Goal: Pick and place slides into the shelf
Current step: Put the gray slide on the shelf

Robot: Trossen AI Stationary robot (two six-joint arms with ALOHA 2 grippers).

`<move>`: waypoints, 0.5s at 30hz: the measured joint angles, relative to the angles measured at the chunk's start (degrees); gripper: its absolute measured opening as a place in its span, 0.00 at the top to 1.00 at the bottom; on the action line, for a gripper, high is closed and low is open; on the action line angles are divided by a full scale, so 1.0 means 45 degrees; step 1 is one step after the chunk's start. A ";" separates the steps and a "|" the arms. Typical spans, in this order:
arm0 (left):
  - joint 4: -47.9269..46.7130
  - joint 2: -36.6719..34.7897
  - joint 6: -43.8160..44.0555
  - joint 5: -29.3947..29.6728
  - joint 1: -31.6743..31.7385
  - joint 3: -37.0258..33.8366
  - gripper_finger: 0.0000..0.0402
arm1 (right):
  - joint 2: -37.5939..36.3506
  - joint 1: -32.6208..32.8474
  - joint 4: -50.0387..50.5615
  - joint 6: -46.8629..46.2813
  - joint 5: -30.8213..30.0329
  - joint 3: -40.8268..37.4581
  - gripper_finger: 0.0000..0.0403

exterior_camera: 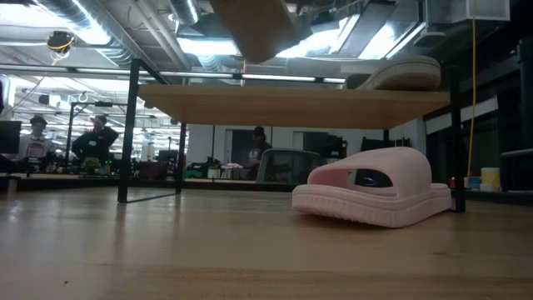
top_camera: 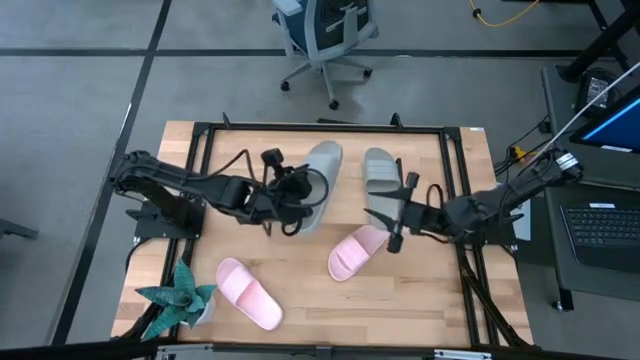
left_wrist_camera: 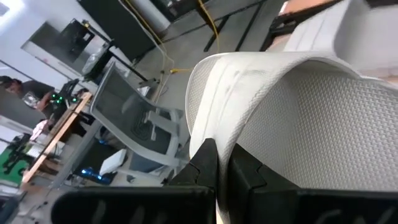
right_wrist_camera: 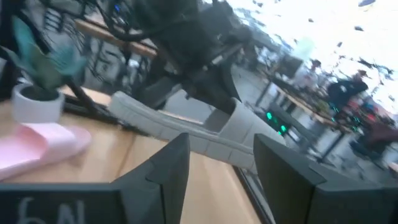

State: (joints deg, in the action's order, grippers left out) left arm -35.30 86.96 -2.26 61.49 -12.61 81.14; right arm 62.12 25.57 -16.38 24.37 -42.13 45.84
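Left gripper (top_camera: 296,200) pinched shut on a grey sandal (top_camera: 318,185), held over the shelf (top_camera: 200,150) toward twelve o'clock. Right gripper (top_camera: 398,222) part open, empty, well above a pink sandal (top_camera: 355,252). Could slip off the board's edge through that thin grip. Open tabletop at six o'clock.

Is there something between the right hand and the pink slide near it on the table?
Nothing visible stands between them. In the high view the right hand, open, hangs well above the pink slide, over the grey-green slide on the shelf. The left hand is shut on the other grey-green slide, off to the side.
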 joint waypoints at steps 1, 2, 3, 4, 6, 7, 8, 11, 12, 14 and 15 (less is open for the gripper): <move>-0.0022 0.0000 0.0000 -0.0017 0.0058 -0.0005 0.99 | 0.0219 -0.0199 0.0409 -0.0029 0.0000 0.0342 0.56; 0.0002 0.0012 0.0005 -0.0001 0.0136 -0.0005 0.99 | 0.0494 -0.0408 0.0876 -0.0032 0.0009 0.0773 0.56; 0.0045 0.0046 0.0006 0.0021 0.0230 0.0005 0.99 | 0.0796 -0.0616 0.1437 -0.0023 0.0014 0.1264 0.56; 0.0040 0.0082 0.0013 0.0014 0.0326 0.0005 0.99 | 0.1095 -0.0820 0.2104 -0.0025 0.0023 0.1748 0.56; -0.0037 0.0130 0.0101 -0.0071 0.0467 -0.0005 0.99 | 0.1790 -0.1186 0.3187 -0.0091 0.0027 0.2727 0.56; -0.0017 0.0125 0.0126 -0.0087 0.0532 -0.0005 0.99 | 0.2117 -0.1341 0.3593 -0.0168 0.0019 0.3180 0.56; 0.0017 0.0111 0.0187 -0.0069 0.0587 -0.0005 0.99 | 0.2433 -0.1508 0.3892 -0.0239 0.0024 0.3560 0.56; 0.0003 0.0106 0.0476 -0.0024 0.0734 -0.0005 0.99 | 0.3316 -0.1940 0.4210 0.0007 0.0034 0.4529 0.56; -0.0003 0.0107 0.0476 -0.0027 0.0774 -0.0002 0.99 | 0.3572 -0.2051 0.4249 0.0219 0.0033 0.4765 0.56; 0.0010 0.0104 0.0491 0.0005 0.0806 0.0000 0.99 | 0.4075 -0.2265 0.4249 0.0611 0.0038 0.5215 0.56; 0.0002 0.0107 0.0491 0.0017 0.0814 -0.0005 0.99 | 0.4290 -0.2392 0.4263 0.0790 0.0043 0.5377 0.56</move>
State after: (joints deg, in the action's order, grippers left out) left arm -35.29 87.44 -0.05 61.56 -8.95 81.12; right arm 81.43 14.80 2.81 27.93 -41.93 70.03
